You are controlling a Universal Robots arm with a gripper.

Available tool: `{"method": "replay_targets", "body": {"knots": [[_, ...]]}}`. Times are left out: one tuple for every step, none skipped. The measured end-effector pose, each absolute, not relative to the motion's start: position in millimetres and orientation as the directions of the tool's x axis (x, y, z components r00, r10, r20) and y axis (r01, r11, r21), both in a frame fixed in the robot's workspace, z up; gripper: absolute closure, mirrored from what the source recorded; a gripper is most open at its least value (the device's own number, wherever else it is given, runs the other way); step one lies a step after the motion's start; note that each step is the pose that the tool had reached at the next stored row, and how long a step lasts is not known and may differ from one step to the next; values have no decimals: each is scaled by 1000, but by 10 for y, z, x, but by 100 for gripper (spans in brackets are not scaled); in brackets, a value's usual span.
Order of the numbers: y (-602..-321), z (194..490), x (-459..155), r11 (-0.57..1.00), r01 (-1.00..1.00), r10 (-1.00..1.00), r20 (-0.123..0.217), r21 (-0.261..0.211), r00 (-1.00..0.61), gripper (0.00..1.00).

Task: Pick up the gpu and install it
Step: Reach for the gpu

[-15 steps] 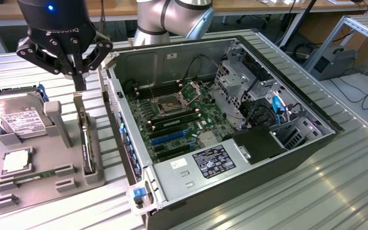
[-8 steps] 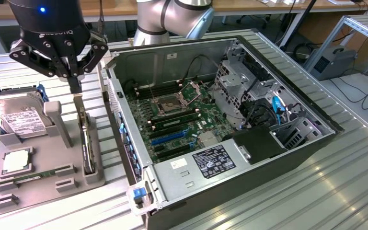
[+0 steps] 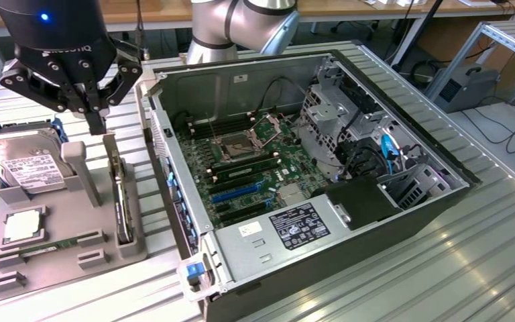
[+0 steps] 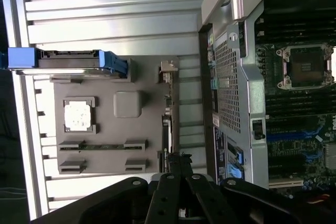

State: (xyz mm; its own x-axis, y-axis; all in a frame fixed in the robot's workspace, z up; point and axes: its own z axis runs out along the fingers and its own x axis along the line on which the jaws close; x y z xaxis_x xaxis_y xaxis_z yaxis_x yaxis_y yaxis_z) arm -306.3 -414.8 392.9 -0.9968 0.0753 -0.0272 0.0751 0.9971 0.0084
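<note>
The gpu point(image 3: 121, 196) stands on its long edge in a slot of the grey holder tray point(image 3: 65, 211), left of the open computer case point(image 3: 365, 201) in the exterior view. Its silver end bracket points to the far side. My black gripper point(image 3: 96, 124) hangs over the gpu's far end, just above the bracket, with its fingers shut and nothing seen between them. In the wrist view the gpu point(image 4: 168, 77) appears edge-on as a thin strip running up to the gripper point(image 4: 176, 158). The motherboard point(image 3: 249, 171) lies exposed inside the case, with blue card slots point(image 3: 231, 194).
The tray also holds a silver hard drive point(image 3: 27, 168) in a blue frame, a processor chip point(image 3: 22, 225) and a green memory stick point(image 3: 47, 248). A grey post point(image 3: 78, 168) rises beside the gpu. The case's side wall point(image 4: 231, 77) stands close to the tray.
</note>
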Motion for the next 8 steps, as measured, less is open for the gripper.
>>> {"method": "replay_targets", "body": {"knots": [[-4153, 3929, -3074, 997, 75, 75, -27, 8, -997, 89], [-4157, 3928, -3084, 997, 75, 75, -27, 8, -997, 89], [-4161, 3928, -3092, 997, 75, 75, -27, 8, -997, 89], [-4165, 3928, -3103, 997, 75, 75, -27, 8, -997, 89], [-4169, 3928, -3111, 997, 75, 75, -27, 8, -997, 89], [-4173, 3927, -3122, 997, 75, 75, -27, 8, -997, 89], [-4178, 3927, -3134, 997, 75, 75, -27, 8, -997, 89], [-4183, 3927, -3145, 997, 75, 75, -27, 8, -997, 89]]}}
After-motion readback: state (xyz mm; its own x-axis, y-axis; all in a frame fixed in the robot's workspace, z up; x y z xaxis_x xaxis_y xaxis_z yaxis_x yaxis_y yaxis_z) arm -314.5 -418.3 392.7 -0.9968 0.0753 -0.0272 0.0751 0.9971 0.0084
